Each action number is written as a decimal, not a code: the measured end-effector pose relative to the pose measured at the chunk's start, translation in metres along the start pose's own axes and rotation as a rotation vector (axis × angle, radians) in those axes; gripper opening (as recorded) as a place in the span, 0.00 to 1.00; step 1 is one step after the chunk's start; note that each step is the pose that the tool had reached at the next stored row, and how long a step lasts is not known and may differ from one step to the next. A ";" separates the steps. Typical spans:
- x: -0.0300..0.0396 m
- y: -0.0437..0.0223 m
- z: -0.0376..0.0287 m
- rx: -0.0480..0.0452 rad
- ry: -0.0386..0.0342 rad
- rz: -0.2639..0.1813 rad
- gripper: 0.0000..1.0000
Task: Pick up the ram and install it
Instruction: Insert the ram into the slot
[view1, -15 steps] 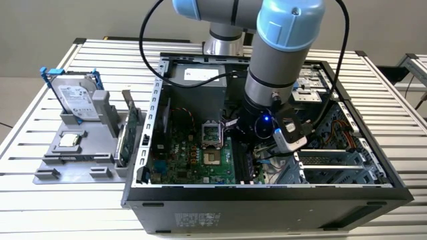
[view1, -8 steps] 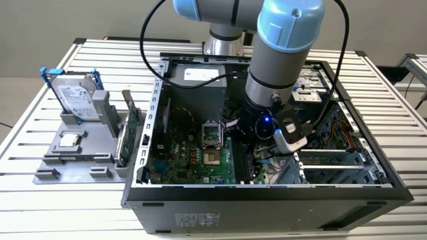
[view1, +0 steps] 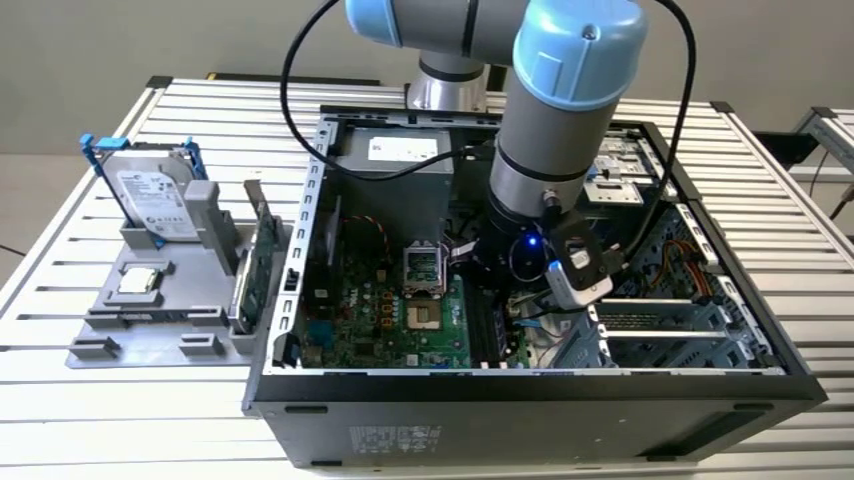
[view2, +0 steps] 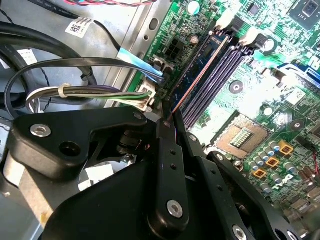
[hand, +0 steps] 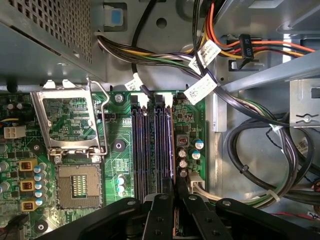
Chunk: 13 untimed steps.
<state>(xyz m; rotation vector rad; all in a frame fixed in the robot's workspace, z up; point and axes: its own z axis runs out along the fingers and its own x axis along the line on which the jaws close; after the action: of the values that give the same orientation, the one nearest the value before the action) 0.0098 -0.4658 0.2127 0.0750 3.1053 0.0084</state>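
Note:
My gripper (view1: 511, 285) reaches down into the open computer case (view1: 534, 385), over the motherboard (view1: 387, 320). It is shut on the ram (view2: 200, 75), a thin stick seen edge-on in both wrist views. The ram (hand: 172, 150) stands upright along the memory slots (hand: 150, 145), at the slot nearest the cables. Whether it sits in that slot or just above it cannot be told. The black fingers (view2: 170, 165) pinch the middle of the stick. In the first wrist view my gripper (hand: 175, 197) straddles the stick's edge.
Bundled cables (hand: 260, 150) run close beside the slots. The open processor socket (hand: 80, 185) and its lifted frame (hand: 70, 117) lie on the other side. On the exterior view's left, a grey holder (view1: 160, 320) carries a hard drive (view1: 154, 200), a green card (view1: 260, 255) and a processor chip (view1: 140, 282).

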 end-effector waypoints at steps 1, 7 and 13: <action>0.0000 0.0000 0.0001 -0.0003 0.0000 0.000 0.00; 0.0000 0.0003 0.0006 -0.0022 -0.0004 0.000 0.00; 0.0000 0.0001 0.0003 -0.0003 -0.0001 0.000 1.00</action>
<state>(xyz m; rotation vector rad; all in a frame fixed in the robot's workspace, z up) 0.0099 -0.4657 0.2123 0.0750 3.1052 0.0090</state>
